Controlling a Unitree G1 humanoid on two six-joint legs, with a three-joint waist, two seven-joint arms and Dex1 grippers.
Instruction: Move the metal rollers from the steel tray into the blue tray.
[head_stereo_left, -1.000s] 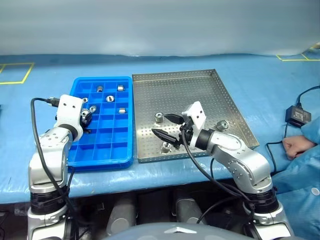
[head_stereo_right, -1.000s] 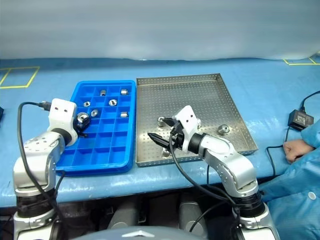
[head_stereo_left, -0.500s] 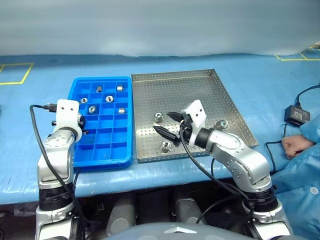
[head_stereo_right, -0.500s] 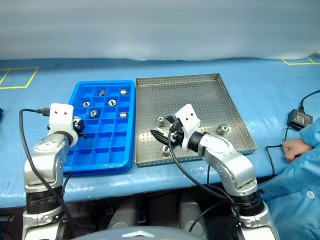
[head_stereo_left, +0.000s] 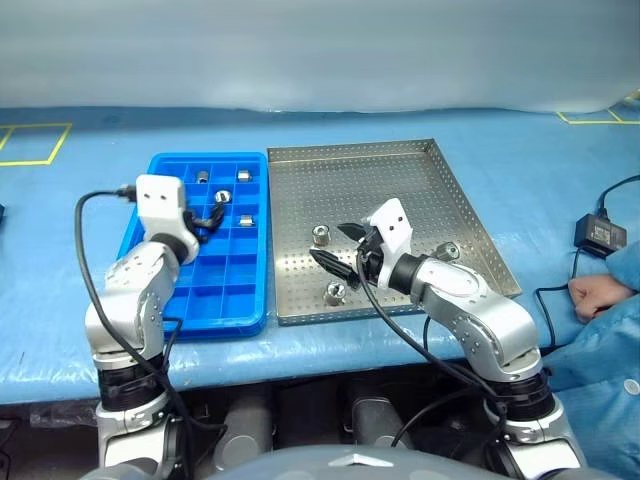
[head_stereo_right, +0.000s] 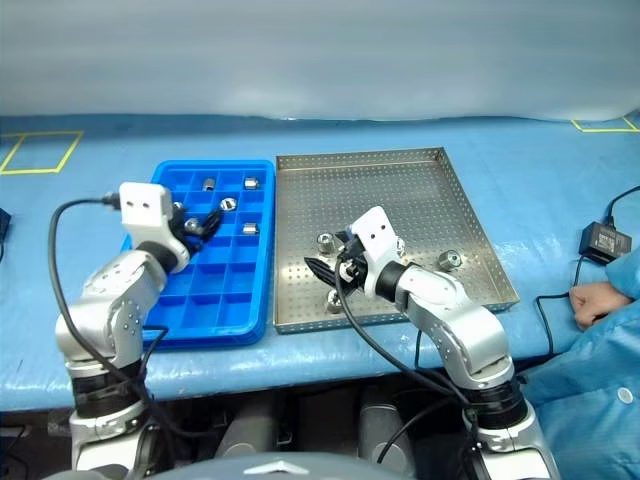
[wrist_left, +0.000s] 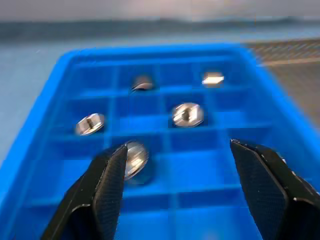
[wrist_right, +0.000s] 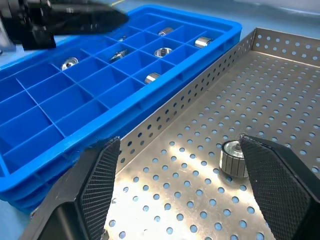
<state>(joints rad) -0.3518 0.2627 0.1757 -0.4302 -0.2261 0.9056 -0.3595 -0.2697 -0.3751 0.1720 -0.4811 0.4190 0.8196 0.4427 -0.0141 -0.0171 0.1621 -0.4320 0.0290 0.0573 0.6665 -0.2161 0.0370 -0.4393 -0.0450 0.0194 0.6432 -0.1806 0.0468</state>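
The blue tray (head_stereo_left: 232, 300) lies left of the steel tray (head_stereo_left: 400, 180). Several metal rollers (wrist_left: 188, 114) sit in the blue tray's far compartments. Four rollers rest in the steel tray: one (head_stereo_left: 321, 235) beside my right gripper, one (head_stereo_left: 334, 292) near the front edge, one (head_stereo_left: 446, 250) further right, one just behind my right gripper's white bracket. My left gripper (head_stereo_left: 212, 219) hangs open over the blue tray, nothing between its fingers (wrist_left: 107, 190); one roller (wrist_left: 135, 157) lies in a compartment just beyond its finger. My right gripper (head_stereo_left: 338, 248) stands open low over the steel tray, with a roller (wrist_right: 234, 157) ahead of its fingers.
A person's hand (head_stereo_left: 590, 295) in a blue sleeve rests on the table at the right edge, near a black adapter (head_stereo_left: 597, 232) with a cable. Yellow tape marks (head_stereo_left: 30, 145) lie on the blue table cover at the far left.
My left gripper swung right, over the blue tray, and opened; the roller it held now lies in a compartment. The right gripper stayed where it was, open.
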